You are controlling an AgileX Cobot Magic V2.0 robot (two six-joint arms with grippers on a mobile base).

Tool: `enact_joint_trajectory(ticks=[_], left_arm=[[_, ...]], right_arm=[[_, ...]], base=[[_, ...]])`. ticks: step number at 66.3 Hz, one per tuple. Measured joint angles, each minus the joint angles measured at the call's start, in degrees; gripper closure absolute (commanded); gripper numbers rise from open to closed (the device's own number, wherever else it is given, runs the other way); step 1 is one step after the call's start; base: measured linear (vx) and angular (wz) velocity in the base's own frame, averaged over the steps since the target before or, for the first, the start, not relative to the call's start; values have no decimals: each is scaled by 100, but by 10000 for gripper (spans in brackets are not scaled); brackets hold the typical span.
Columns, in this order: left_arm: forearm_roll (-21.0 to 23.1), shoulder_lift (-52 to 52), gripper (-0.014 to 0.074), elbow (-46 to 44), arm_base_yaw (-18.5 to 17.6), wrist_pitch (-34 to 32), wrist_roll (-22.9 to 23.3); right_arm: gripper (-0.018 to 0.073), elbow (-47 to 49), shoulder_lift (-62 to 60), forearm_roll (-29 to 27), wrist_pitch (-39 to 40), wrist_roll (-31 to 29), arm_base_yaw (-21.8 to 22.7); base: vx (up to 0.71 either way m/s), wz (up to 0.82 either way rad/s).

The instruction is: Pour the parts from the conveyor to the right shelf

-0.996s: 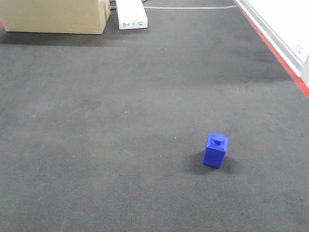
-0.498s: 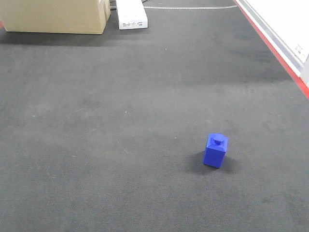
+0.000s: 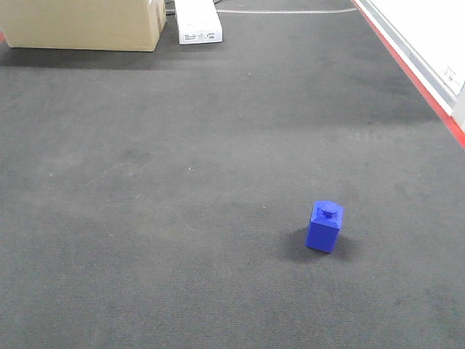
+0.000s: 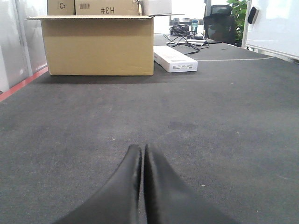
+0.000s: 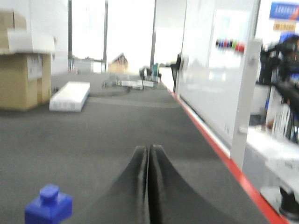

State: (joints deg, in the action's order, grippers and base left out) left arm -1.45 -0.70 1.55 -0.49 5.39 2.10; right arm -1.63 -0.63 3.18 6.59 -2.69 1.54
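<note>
Upright, stud on top, the blue block (image 3: 325, 226) stands on the dark grey conveyor (image 3: 182, 182), in the near right part of the belt as the front view shows it, its shadow falling to the left. The right gripper (image 5: 148, 149) is moving well above the belt, its two dark fingers pressed together and holding nothing; in its blurred wrist view the block is just to its left. The left gripper (image 4: 142, 149) is likewise closed and empty. At the far end rest a cardboard box (image 4: 98, 44) and a flat white box (image 4: 175, 59) beside it; a red edge strip (image 3: 414, 76) runs along the right side
</note>
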Motion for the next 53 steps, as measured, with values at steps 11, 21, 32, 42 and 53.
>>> enact_joint_trajectory(ticks=[11,21,32,42,53], left_arm=[[0,0,603,0,0,0,0],[0,0,603,0,0,0,0],[0,0,603,0,0,0,0],[0,0,603,0,0,0,0],[0,0,603,0,0,0,0]], right_arm=[[568,632,127,6,-355,11,0],[568,1664,1078,6,-1261,11,6],[568,2474,2148,-47,-2220,11,23],[568,2611,2631,-114,-2605,11,23],[567,2611,2817,-159,-2745,11,23]], base=[[0,0],[0,0],[0,0],[0,0],[0,0]])
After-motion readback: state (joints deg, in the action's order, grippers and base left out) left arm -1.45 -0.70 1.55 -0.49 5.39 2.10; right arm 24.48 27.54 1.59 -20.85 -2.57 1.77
